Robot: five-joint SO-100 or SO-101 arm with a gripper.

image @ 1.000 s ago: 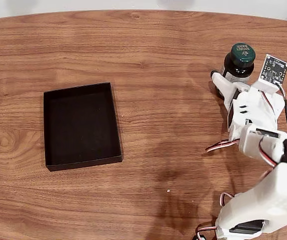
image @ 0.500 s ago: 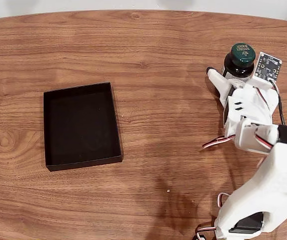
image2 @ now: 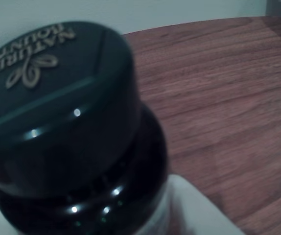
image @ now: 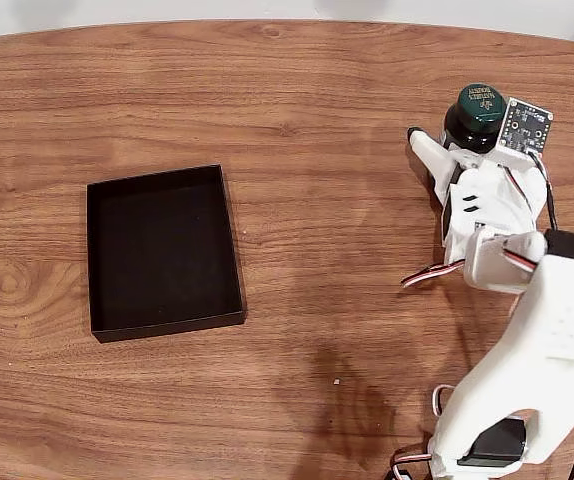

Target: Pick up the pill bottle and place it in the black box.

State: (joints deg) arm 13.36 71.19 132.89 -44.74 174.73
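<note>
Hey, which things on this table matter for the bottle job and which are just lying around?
Part of the job:
pill bottle
black box
gripper, its fingers at the bottle

Just lying about:
a tiny pale speck on the wooden table

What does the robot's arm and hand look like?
The arm is chunky white plastic with black motor blocks and thin red, white and black wires looping out. Its hand has a pointed white finger with a dark tip, and a small circuit board beside it.
</note>
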